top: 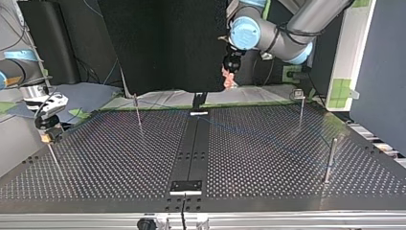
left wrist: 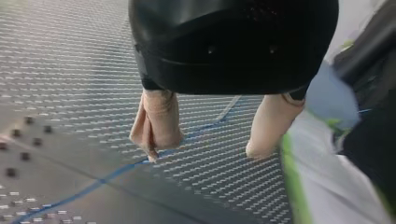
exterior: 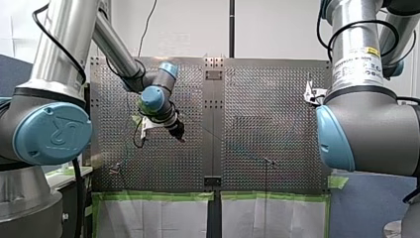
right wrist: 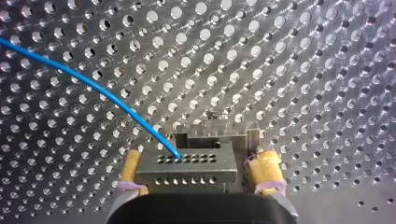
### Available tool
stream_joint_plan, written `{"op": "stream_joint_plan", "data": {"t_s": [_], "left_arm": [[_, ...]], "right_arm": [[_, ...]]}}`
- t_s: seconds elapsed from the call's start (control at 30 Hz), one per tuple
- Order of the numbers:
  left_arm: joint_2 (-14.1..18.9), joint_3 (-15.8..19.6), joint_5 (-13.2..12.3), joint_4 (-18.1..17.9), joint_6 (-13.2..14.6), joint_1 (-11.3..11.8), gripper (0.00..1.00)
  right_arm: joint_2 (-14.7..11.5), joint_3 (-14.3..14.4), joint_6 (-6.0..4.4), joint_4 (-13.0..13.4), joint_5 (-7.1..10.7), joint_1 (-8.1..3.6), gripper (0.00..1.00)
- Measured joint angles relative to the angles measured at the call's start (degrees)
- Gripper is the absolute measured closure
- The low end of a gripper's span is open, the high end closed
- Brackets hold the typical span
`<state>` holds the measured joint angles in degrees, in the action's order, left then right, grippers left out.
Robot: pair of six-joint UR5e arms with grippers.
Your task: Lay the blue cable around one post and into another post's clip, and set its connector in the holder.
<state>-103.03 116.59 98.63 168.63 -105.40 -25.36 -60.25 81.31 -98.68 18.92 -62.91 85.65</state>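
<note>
The thin blue cable (right wrist: 93, 88) runs over the perforated plate into a grey connector block (right wrist: 187, 163). The block sits against a small metal holder (right wrist: 215, 130). My right gripper (right wrist: 197, 170) is open, with its yellow pads (right wrist: 264, 168) standing on either side of the connector. In the top view my right gripper (top: 46, 136) is low at the plate's left edge. My left gripper (left wrist: 205, 151) hangs open above the plate, its beige fingers (left wrist: 156, 126) empty and the cable (left wrist: 112, 172) lying below them. It hovers at the far side in the top view (top: 230, 76).
Thin metal posts stand on the plate: one at the far left (top: 138, 112), one at the far right (top: 301, 105), one at the near right (top: 329, 160). Another slim post (top: 53, 158) stands just under my right gripper. A dark centre strip (top: 191, 153) splits the plate.
</note>
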Motion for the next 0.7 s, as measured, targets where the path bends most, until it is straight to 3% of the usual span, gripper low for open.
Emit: {"op": "stream_joint_plan", "data": {"t_s": [0.7], "left_arm": [[-0.62,12.1,1.79,-12.06,0.94,-0.12,0.0]], "right_arm": [[0.0,0.0,0.0,0.0,0.0,0.0,0.0]]}}
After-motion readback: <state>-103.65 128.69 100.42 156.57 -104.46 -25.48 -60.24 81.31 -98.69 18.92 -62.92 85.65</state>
